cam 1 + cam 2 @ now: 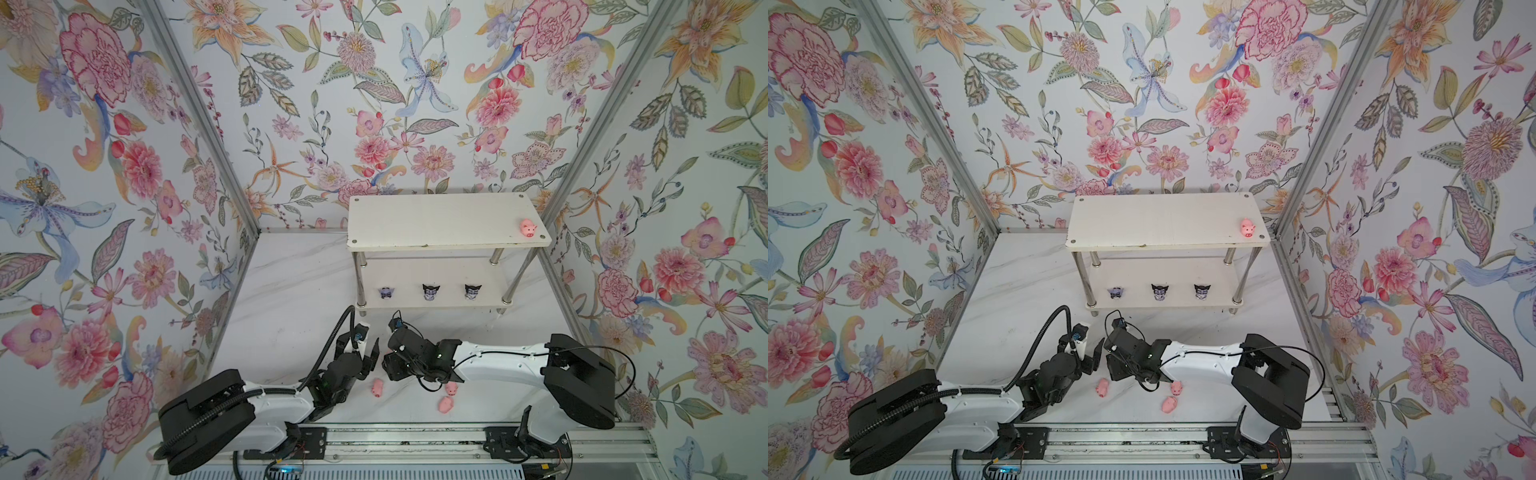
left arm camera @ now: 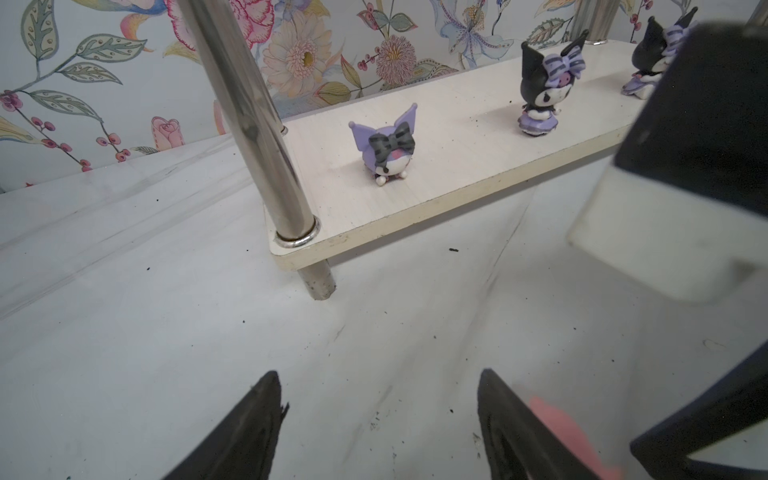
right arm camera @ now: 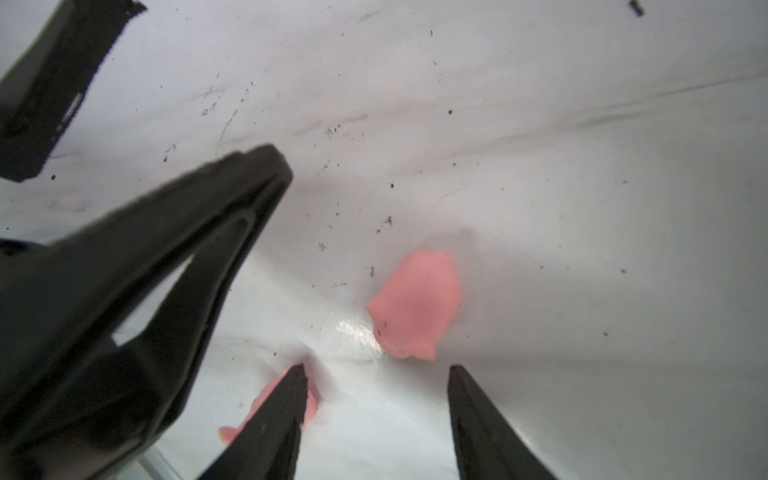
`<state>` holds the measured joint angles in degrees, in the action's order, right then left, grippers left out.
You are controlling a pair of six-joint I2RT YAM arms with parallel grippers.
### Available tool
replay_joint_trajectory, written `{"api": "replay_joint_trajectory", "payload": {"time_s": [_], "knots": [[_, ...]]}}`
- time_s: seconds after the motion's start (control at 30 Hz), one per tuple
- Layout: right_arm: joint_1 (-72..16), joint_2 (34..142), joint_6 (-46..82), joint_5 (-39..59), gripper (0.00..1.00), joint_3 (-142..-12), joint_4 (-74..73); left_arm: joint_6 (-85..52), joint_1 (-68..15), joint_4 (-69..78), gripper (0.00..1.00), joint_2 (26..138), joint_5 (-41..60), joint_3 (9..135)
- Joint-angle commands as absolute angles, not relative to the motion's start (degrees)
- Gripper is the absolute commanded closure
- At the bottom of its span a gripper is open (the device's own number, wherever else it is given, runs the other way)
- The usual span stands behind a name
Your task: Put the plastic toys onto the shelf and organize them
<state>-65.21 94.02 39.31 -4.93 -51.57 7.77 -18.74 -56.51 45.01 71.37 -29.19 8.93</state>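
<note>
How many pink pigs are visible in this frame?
5: shelf pig on the shelf top board's right front corner; on the table: left pig, right pig, nearest pig, and one beneath the right gripper.

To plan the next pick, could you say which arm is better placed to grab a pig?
Probably right: the right hand, open, has a pig just ahead of it; the left hand faces the shelf instead.
</note>
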Motion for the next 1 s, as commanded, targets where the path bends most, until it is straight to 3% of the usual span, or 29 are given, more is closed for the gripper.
{"api": "replay_joint_trajectory", "payload": {"time_s": [0.0,0.5,0.57,0.77,0.97], "knots": [[-65.0,96.4,39.0,-5.7,0.48,-54.3,6.5,-20.0,-55.5,45.3,0.24,70.3,-29.8,7.6],[-65.5,104.1,37.1,-8.7,0.6,-59.9,8.8,-20.0,-54.8,46.1,0.24,70.0,-29.1,7.0],[-65.8,105.2,36.7,-9.4,0.65,-60.7,9.6,-20.0,-54.8,46.1,0.24,70.0,-29.0,6.9],[-66.3,106.6,35.8,-11.2,0.94,-61.6,11.0,-20.0,-54.6,46.2,0.24,69.8,-28.7,6.9],[-65.5,101.5,31.0,-11.5,1.0,-60.6,12.6,-19.9,-54.5,46.0,0.23,69.1,-28.6,6.7]]}}
